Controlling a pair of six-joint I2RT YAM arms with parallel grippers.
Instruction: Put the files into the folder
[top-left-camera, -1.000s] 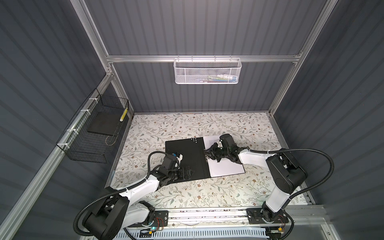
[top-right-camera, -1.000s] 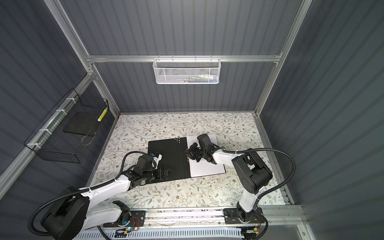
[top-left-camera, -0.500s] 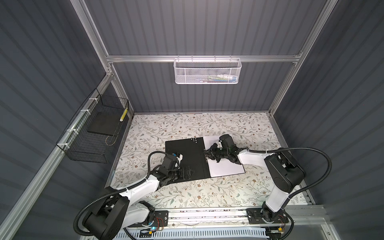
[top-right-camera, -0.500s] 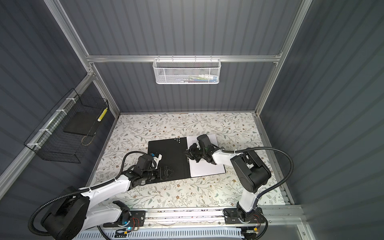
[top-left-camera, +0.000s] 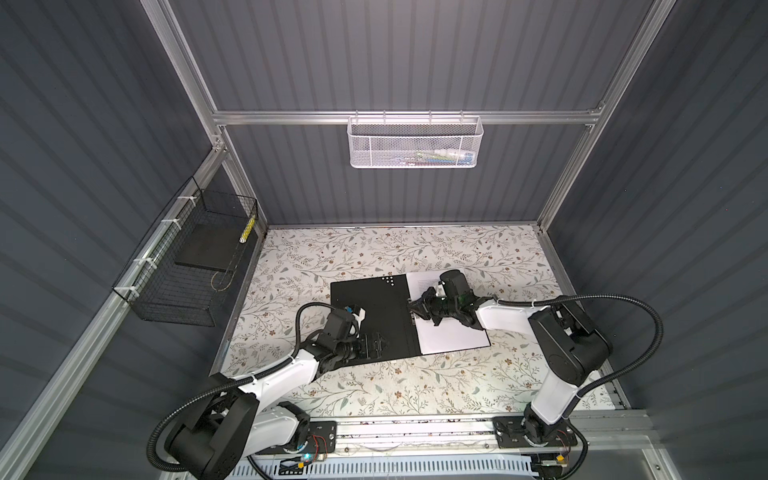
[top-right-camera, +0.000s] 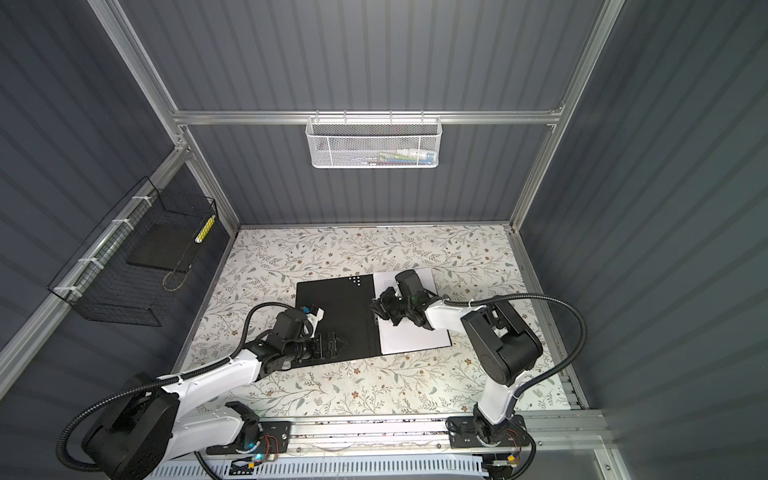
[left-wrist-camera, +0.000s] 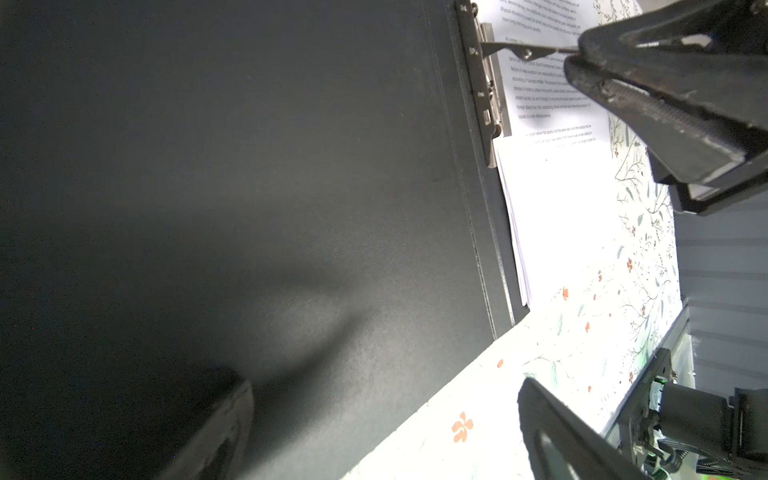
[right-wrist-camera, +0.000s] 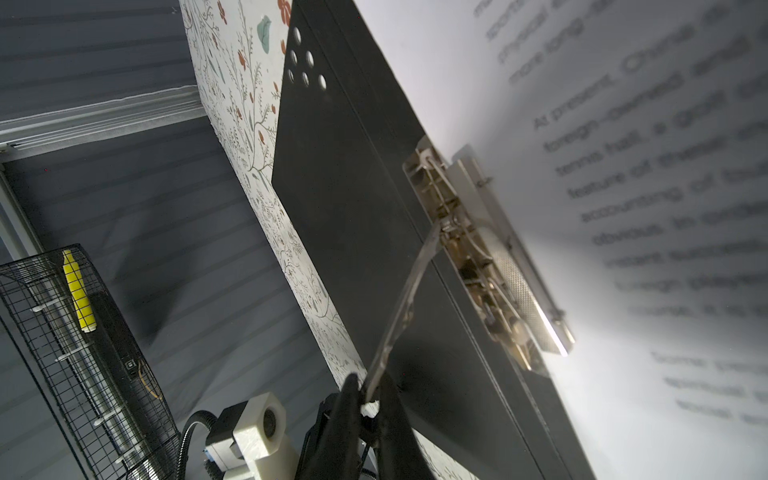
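Note:
The folder (top-left-camera: 370, 316) (top-right-camera: 336, 307) lies open on the table, black inside up. The files (top-left-camera: 453, 336) (top-right-camera: 415, 336), white sheets with small black text, lie stacked on its right half under a metal clip (right-wrist-camera: 490, 266) at the spine. My right gripper (top-left-camera: 411, 309) (right-wrist-camera: 370, 390) is shut on the tip of the clip's thin metal lever (right-wrist-camera: 407, 299) (left-wrist-camera: 523, 50), which stands raised off the spine. My left gripper (top-left-camera: 384, 345) (left-wrist-camera: 382, 395) is open, low over the front edge of the folder's left flap (left-wrist-camera: 291, 187), with nothing between its fingers.
A black wire basket (top-left-camera: 187, 266) on the left wall holds a dark slab and a yellow item. A white mesh basket (top-left-camera: 415, 141) hangs on the back wall. Floral tabletop (top-left-camera: 415, 257) surrounds the folder. The arms' mounting rail (top-left-camera: 415, 428) runs along the front.
The right arm's elbow has shifted slightly, with its gripper staying at the folder's spine. The left arm, folder and files have not moved.

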